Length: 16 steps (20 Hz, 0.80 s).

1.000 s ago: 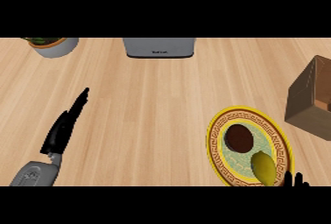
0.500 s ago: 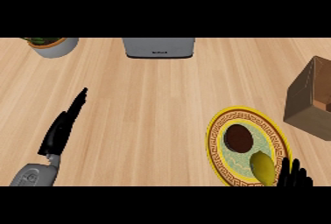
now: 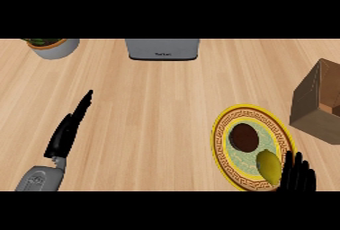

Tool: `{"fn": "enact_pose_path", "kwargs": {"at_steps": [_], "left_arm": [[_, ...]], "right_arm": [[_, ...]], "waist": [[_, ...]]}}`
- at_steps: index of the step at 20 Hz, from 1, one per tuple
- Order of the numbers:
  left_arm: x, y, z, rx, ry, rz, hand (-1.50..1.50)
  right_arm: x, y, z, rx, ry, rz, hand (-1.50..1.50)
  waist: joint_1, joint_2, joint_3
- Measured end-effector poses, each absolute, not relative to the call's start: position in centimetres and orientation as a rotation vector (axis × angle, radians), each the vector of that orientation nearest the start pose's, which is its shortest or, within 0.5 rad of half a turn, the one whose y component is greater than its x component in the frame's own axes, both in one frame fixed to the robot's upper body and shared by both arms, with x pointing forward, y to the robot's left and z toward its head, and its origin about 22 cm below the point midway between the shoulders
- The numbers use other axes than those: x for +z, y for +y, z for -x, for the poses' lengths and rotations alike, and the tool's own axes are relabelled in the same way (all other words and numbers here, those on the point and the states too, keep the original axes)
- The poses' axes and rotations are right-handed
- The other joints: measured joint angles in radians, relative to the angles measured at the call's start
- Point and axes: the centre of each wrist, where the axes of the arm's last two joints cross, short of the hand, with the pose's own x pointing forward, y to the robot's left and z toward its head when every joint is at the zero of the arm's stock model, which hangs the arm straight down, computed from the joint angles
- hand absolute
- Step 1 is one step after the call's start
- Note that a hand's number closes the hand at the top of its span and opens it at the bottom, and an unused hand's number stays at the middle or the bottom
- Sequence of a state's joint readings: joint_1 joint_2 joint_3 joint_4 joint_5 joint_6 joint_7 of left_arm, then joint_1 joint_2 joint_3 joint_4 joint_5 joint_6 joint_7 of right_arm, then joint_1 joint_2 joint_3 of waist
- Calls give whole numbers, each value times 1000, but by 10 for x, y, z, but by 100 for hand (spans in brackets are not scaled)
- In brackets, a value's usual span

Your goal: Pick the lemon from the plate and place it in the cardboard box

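Lemon [image 3: 267, 166] on plate [image 3: 220, 143], right hand [image 3: 297, 176] just beside

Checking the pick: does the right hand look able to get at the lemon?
Probably yes. The right hand is open right beside the lemon at the plate's near rim, nothing between them; the dark round item lies farther back.

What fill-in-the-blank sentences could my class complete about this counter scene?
1. The lemon lies on the ____, beside a dark brown round item.
2. The cardboard box stands at the view's ____ edge.
3. The straight-fingered robot hand far from the lemon is the robot's ____ one.
Missing words: plate; right; left.
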<state>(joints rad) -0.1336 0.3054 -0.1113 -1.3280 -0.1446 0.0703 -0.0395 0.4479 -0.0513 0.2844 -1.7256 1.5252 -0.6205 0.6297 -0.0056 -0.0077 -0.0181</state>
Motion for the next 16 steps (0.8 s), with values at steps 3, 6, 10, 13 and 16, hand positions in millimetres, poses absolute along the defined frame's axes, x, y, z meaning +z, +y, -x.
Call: {"fn": "enact_pose_path", "kwargs": {"at_steps": [3, 6, 10, 13, 16], "left_arm": [[-8, 278, -272, -413, -1473, -324, 0], [-7, 276, -273, -415, -1477, -318, 0], [-9, 275, -272, -418, -1471, -318, 0], [-5, 280, -275, -417, -1472, -320, 0], [-4, 284, -277, -416, -1477, -328, 0]], "right_arm": [[-50, -217, -121, 596, -1037, 1493, -150], [-51, -222, -116, 658, -1008, 1462, -150], [-53, -222, -118, 659, -994, 1462, 150], [-54, -221, -113, 698, -999, 1510, 150], [-55, -220, -111, 713, -1011, 1556, 150]], "waist": [[-6, 2, -6], [-10, 4, -9], [-10, 4, -8], [-13, 3, -7], [-14, 3, -7]]}}
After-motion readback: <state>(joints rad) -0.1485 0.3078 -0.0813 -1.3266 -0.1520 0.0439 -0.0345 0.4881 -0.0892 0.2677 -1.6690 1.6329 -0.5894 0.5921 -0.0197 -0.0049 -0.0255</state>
